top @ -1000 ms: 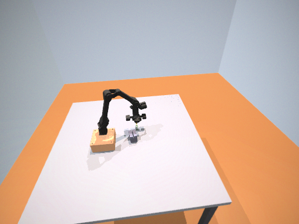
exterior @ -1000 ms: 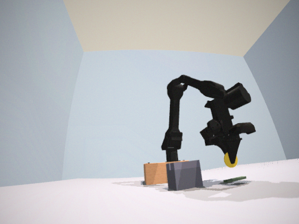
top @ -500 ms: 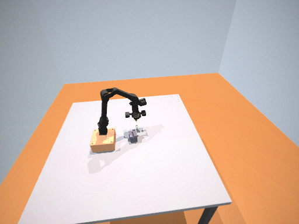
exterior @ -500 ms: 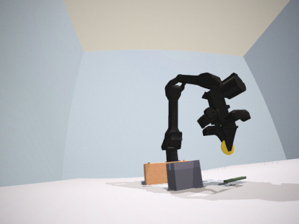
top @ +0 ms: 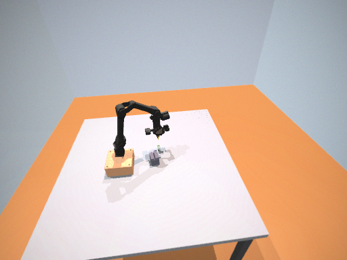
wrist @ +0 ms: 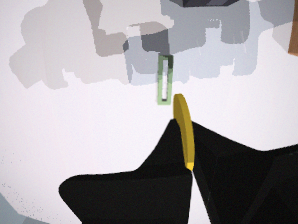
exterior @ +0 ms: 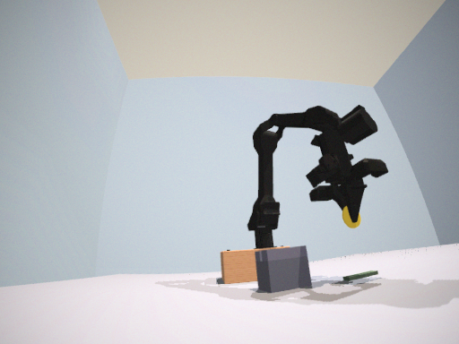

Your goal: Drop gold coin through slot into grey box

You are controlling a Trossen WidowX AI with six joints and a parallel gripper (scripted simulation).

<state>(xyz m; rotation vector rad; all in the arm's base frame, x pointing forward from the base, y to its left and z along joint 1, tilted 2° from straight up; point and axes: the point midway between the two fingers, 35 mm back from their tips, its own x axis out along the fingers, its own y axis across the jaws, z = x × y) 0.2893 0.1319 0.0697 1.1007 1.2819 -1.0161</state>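
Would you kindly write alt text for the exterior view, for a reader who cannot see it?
A black robot arm's gripper holds a gold coin in the air, well above a white table. Below it lies a flat green holder, vacant, and to its left stands a closed grey box in front of the arm's wooden base.

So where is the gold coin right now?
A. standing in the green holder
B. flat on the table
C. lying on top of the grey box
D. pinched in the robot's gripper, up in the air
D: the gold coin pokes out from the shut gripper, high above the empty green holder.
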